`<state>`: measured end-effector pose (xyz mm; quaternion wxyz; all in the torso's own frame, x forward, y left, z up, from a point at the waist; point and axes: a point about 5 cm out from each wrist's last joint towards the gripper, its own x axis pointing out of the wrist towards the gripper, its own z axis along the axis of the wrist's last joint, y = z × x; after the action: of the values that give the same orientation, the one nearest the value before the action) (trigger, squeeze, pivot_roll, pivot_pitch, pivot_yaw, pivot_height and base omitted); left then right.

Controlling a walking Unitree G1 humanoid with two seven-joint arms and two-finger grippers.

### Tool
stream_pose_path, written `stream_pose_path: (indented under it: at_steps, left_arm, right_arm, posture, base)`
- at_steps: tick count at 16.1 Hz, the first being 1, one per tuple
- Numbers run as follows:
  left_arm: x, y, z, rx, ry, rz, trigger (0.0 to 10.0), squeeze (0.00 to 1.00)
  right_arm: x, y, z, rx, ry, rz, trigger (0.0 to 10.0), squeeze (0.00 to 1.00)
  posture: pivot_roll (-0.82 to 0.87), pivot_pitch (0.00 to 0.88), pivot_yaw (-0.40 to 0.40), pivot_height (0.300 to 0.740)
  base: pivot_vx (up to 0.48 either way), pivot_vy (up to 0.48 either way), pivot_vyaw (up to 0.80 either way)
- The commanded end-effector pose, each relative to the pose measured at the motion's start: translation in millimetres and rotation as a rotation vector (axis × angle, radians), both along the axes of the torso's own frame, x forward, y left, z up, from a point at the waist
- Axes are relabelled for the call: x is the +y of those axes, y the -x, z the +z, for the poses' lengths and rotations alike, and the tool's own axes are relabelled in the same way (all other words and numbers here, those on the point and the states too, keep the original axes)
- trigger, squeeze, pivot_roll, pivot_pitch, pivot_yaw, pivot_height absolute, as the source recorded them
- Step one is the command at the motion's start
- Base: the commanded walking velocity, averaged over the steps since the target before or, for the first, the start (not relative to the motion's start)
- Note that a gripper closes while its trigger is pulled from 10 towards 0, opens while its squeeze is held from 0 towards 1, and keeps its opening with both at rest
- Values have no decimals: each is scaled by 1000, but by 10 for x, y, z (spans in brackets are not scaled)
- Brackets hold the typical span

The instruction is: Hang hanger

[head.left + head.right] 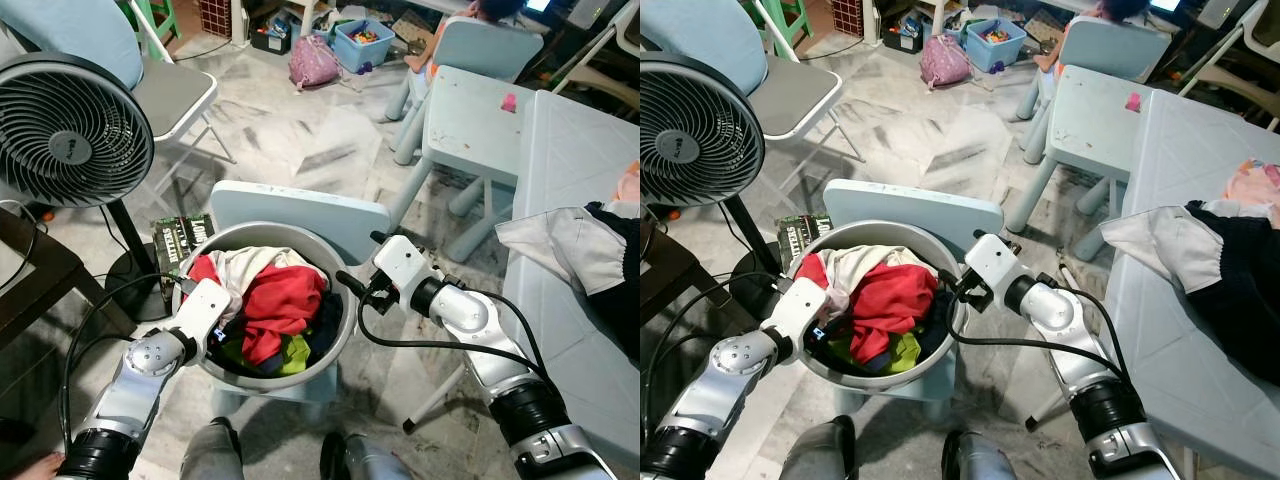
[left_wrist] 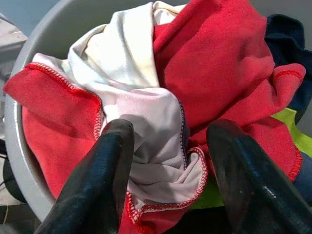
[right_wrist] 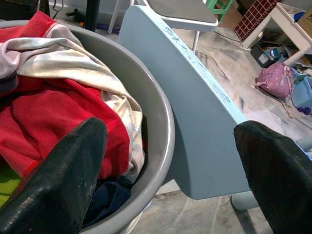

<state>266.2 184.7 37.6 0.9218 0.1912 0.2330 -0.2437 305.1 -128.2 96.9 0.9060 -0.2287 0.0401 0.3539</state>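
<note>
Marble floor surrounds a grey basin [image 1: 345,335] of laundry. The left gripper [image 2: 168,161] spreads its fingers just above the red-and-white cloth [image 2: 161,112]; the right gripper [image 3: 170,161] gapes astride the rim. No hanger seems visible, possibly buried; closing now might snag cloth or tip the basin

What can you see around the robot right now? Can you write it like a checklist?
Surface: grey basin resting on a small light-blue chair.
Job's things: hanger: nothing seen. Basin holds a red garment, a white cloth, dark and lime-green pieces.
Clutter: dark-and-white garment on the light-blue table at the robot's right.
Claws: left claw open, over the white cloth in the basin; right claw open, at the basin's rim.
Cables: black cable looping along the right arm; another by the left arm.
Surroundings: black fan, folding chair, pink bag, blue toy bin, marble floor.
</note>
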Motion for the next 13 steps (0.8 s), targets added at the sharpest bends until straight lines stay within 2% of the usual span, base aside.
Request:
stream_pose_path:
  at_steps: [1, 4, 5, 8, 9, 10, 13]
  left_arm:
    - [-18, 40, -103, 59, -28, -38, 10000, 1000]
    - [60, 36, -166, 82, -34, -9, 10000, 1000]
    - [173, -35, -133, 70, -73, 25, 10000, 1000]
    - [219, -31, -166, 85, -91, 31, 10000, 1000]
    - [227, -21, -178, 93, -81, 26, 4824, 1000]
    - [235, 15, -211, 115, -62, 24, 0, 0]
    - [300, 49, -255, 143, -66, 43, 0, 0]
  right_arm:
    - [-29, 27, -37, 15, 11, 1, 10000, 0]
    - [-22, 36, -43, 16, 16, 8, 10000, 0]
    - [-27, 43, -49, 19, 19, 9, 10000, 0]
    - [-27, 47, -50, 21, 20, 11, 10000, 0]
    - [-25, 46, -51, 22, 19, 11, 10000, 0]
    - [-20, 49, -55, 23, 19, 12, 10000, 0]
    - [-19, 47, -56, 25, 22, 15, 10000, 0]
  posture:
    - [27, 145, -103, 740]
    - [25, 145, -104, 740]
    - [24, 147, -103, 740]
    - [22, 148, -101, 740]
    - [22, 148, -101, 740]
    - [23, 151, -102, 740]
    - [25, 151, -105, 740]
  base:
    - [0, 0, 0]
    - [0, 0, 0]
    - [0, 0, 0]
    - [0, 0, 0]
    - [0, 0, 0]
    - [0, 0, 0]
    - [0, 0, 0]
